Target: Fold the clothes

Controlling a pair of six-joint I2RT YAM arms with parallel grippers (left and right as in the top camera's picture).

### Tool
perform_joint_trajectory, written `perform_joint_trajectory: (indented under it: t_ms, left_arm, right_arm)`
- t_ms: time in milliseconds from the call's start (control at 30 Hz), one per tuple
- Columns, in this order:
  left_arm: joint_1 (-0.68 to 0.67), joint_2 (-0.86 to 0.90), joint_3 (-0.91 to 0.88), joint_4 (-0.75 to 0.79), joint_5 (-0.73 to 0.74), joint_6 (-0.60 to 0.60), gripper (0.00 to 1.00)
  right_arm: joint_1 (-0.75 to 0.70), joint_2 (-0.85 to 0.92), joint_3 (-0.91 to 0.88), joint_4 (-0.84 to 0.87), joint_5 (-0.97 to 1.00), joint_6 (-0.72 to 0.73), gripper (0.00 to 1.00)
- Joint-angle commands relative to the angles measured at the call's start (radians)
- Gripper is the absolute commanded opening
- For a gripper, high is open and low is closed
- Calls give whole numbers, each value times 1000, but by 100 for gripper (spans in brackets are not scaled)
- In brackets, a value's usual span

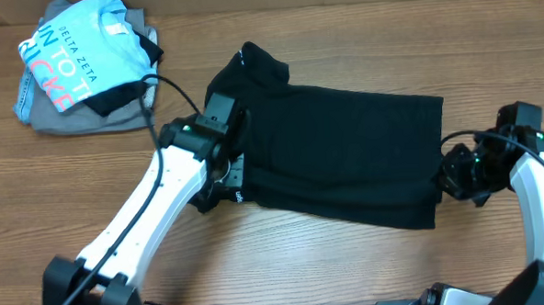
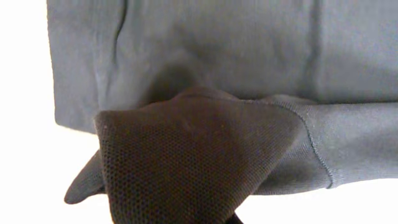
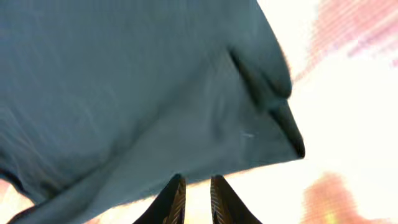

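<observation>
The black T-shirt (image 1: pixel 345 149) lies folded into a long band across the middle of the table, with a sleeve sticking up at its far left. My left gripper (image 1: pixel 225 168) is at the shirt's left end; in the left wrist view a bunched fold of the shirt (image 2: pixel 186 155) covers the jaws and seems pinched in them. My right gripper (image 1: pixel 452 177) is at the shirt's right edge. In the right wrist view its fingers (image 3: pixel 196 182) are slightly apart with nothing between them, their tips just at the hem of the shirt (image 3: pixel 124 93).
A light blue "DELTA ZETA" shirt (image 1: pixel 70 56) lies on a grey folded garment (image 1: pixel 68 120) at the back left of the wooden table (image 1: pixel 286 262). A black cable loops from my left wrist back along the arm.
</observation>
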Motion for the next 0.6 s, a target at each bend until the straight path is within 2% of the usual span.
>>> perform_joint_trajectory:
  t_ms: [0,167,200,267,333,433,567]
  left_arm:
    - [5,60,8,50,-25,58,6]
    - [5,134,8,133,-19,61,8]
    - [5,142,8,140,-16,61,8]
    - [5,156,8,139,-14,61,8]
    - [5,159,8,132,-14,61,9]
    - [5,159,8,129,-14,61,9]
    - [5,159,8,128,-6,61,10]
  right_arm:
    - [4,48,0,57,-50,8,18]
    - [4,111,0,192,-55,7,15]
    - [4,117,0,189,-56,7,20]
    - [4,132,0,142,-31,3,40]
    - [4,142,-16,116,-10,3,50]
    - [4,143,-82,138,-5,3,55]
    - [4,143,-188,249,13,31,56]
